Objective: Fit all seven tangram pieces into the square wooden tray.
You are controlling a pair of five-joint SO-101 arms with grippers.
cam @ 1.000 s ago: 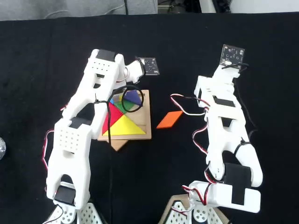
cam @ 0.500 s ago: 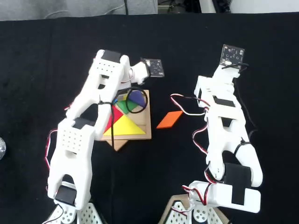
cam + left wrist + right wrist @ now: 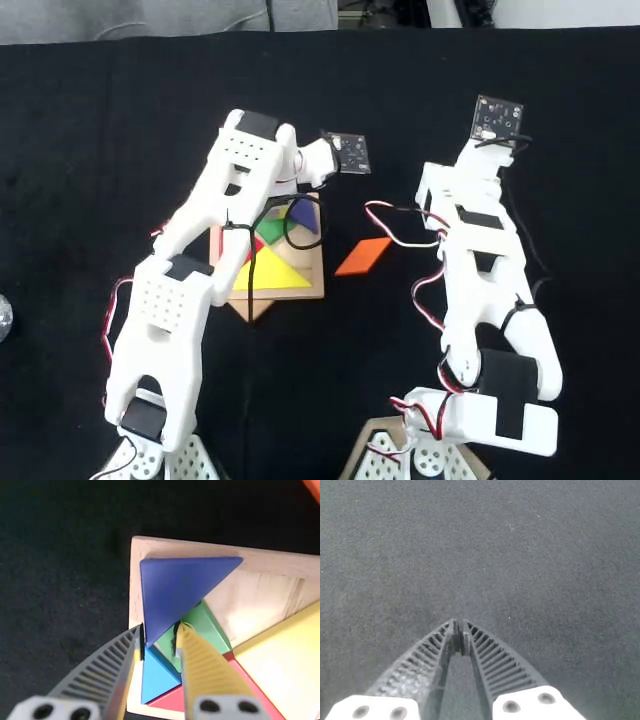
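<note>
The square wooden tray [image 3: 314,283] lies left of centre on the table and holds a yellow triangle [image 3: 270,274], a green piece [image 3: 266,229] and a red piece [image 3: 241,265]. In the left wrist view my left gripper [image 3: 159,636] is shut on one corner of a dark blue triangle [image 3: 175,587], which lies tilted over the tray's corner [image 3: 134,560], above the green piece [image 3: 206,625] and a light blue piece [image 3: 156,672]. An orange parallelogram [image 3: 362,256] lies on the cloth right of the tray. My right gripper [image 3: 459,639] is shut over bare black cloth.
A tan wooden corner [image 3: 256,309] sticks out from under the tray's near edge. Part of the tray floor [image 3: 260,595] is bare. The right arm [image 3: 485,270] stands folded at the right. A red-and-white cable [image 3: 395,222] hangs beside the orange piece.
My left arm has swung to the right, carrying the dark blue triangle toward the tray's far right corner. The right arm and the orange piece have not moved.
</note>
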